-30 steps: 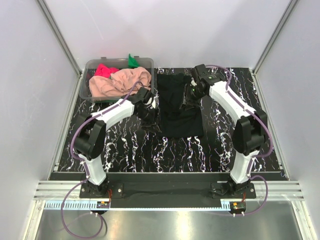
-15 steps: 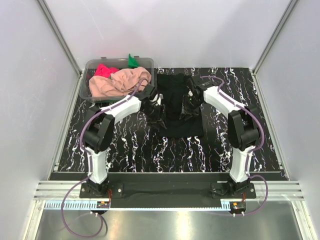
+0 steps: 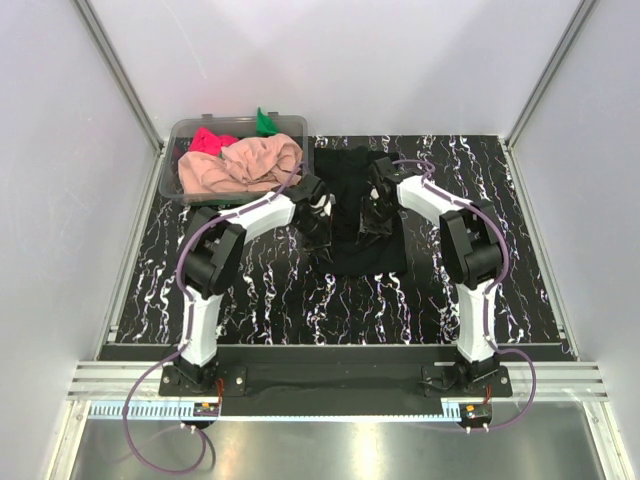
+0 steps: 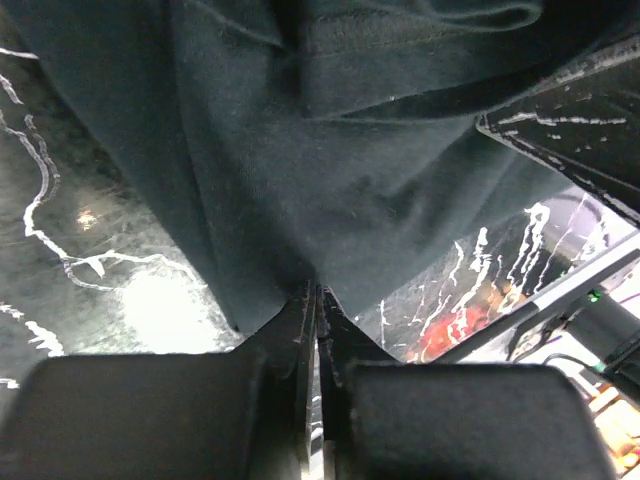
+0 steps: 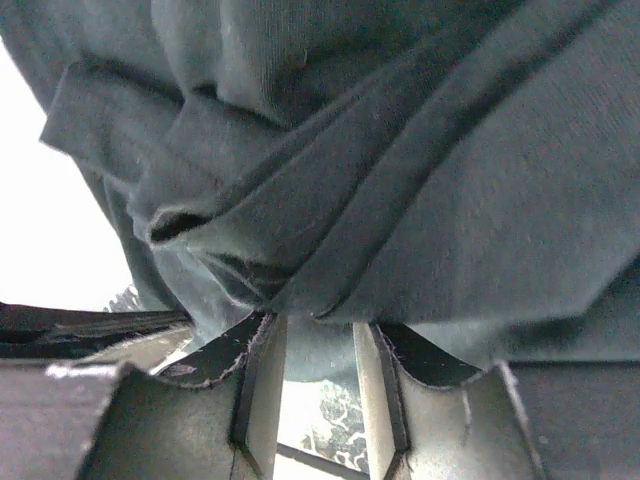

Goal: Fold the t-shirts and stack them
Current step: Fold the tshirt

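Tub (image 3: 172, 182): rear left, holding the peach-pink t-shirt (image 3: 240, 165).
Left gripper (image 4: 316, 296): closed on the black t-shirt (image 3: 362, 250) at its left edge.
Shirt: long axis runs near to far, between both arms.
Right gripper (image 5: 310, 325): jaws narrowly apart at a bunched fold; whether it grips cannot be told.
Room: open counter (image 3: 270, 295) nearward.

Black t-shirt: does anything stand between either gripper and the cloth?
Nothing visible does. The left gripper is shut on the edge of the black t-shirt, and the right gripper has its fingers part open at the bunched cloth.
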{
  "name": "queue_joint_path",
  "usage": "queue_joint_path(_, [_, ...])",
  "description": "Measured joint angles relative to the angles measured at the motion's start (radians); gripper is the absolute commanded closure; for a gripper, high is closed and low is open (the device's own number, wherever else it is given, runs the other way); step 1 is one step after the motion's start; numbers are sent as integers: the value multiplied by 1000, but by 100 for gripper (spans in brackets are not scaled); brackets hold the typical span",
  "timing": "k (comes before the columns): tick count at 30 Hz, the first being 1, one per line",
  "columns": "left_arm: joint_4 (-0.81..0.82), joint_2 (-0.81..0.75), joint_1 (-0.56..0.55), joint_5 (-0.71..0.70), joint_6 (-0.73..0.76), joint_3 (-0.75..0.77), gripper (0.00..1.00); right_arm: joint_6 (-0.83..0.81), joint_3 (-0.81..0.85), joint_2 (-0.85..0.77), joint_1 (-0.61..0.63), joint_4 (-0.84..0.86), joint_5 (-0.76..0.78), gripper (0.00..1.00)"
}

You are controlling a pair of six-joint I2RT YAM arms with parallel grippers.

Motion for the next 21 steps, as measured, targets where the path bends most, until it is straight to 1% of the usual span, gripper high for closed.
queue_joint_path(8, [1,40,-6,-14,8,0,100,-3,72,44,0,-2,-19,62])
queue_joint_path(13, [6,44,-6,-17,11,-3,100,-4,122,47,0,-5,-19,62])
queue_joint_path(21, [27,42,-6,-17,11,-18,100,-13,198,101,0,-6,-19,63])
